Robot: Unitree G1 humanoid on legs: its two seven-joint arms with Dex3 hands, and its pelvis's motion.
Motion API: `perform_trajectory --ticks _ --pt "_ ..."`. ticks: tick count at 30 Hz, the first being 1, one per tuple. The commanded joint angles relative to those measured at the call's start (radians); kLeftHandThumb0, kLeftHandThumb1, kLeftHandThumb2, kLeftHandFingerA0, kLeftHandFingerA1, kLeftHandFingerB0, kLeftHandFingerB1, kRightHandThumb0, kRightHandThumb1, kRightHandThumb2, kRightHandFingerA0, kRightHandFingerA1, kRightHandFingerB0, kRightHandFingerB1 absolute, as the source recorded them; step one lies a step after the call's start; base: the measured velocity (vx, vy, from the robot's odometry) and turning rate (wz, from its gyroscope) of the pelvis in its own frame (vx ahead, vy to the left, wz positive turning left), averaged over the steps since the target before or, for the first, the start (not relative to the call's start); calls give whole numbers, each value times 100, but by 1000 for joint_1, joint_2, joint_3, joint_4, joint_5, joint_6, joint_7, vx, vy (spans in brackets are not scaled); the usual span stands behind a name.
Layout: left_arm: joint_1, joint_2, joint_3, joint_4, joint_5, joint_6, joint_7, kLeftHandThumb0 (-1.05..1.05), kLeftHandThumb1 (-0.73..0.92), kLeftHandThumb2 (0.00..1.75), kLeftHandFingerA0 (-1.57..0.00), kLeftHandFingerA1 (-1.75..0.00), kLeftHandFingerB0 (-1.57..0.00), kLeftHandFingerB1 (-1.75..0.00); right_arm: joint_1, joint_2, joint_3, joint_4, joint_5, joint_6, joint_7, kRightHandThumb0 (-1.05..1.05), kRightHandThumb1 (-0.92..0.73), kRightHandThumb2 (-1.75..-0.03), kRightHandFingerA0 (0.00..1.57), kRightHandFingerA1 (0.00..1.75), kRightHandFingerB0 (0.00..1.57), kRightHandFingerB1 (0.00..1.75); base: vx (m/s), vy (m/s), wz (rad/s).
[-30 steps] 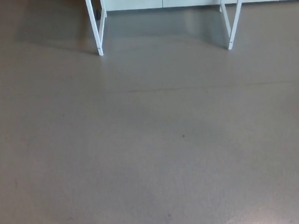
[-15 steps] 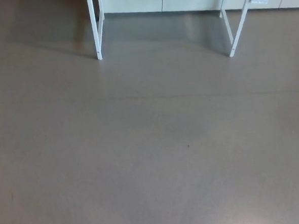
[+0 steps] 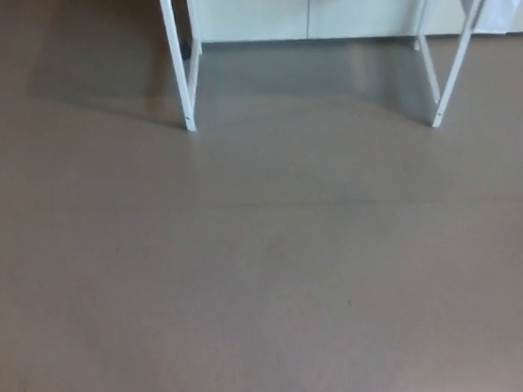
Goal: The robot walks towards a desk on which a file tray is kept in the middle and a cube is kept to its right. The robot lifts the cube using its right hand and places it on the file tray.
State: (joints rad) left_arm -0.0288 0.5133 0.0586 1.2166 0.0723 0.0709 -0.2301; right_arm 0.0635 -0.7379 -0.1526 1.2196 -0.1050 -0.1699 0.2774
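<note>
Only the lower part of the desk shows in the head view: its white left legs [image 3: 180, 68] and white right legs [image 3: 453, 64] stand on the grey floor at the top of the picture. The desk top, the file tray and the cube lie above the frame and are hidden. Neither of my hands nor any part of my arms shows.
Grey floor [image 3: 266, 276] fills most of the view between me and the desk. Pale cabinet fronts [image 3: 308, 11] run along the wall behind the desk legs. A shadow lies on the floor left of the left legs.
The whole picture has shifted: the desk legs now sit lower and look larger, so the camera has moved closer to the desk. Nothing on the floor has moved by itself.
</note>
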Motion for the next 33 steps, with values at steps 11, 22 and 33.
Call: perform_trajectory --ticks 11,22,33 --pt "16 9 -13 -4 19 -32 24 -97 67 121 -28 -78 -25 -72 -41 -9 -23 37 14 4 13 -47 -32 -78 0 50 4 41 318 -30 -12" --pt "-2 6 -14 32 15 0 62 -96 62 114 -42 -82 -30 -72 -36 -25 57 11 -48 4 -35 -36 -31 -90 5 54 0 50 279 12 -1" --pt "5 4 -8 41 13 -15 65 -96 81 66 -35 -89 -26 -75 -16 -23 43 -6 -12 -22 -2 -35 -33 -90 4 52 0 51 281 -248 6"
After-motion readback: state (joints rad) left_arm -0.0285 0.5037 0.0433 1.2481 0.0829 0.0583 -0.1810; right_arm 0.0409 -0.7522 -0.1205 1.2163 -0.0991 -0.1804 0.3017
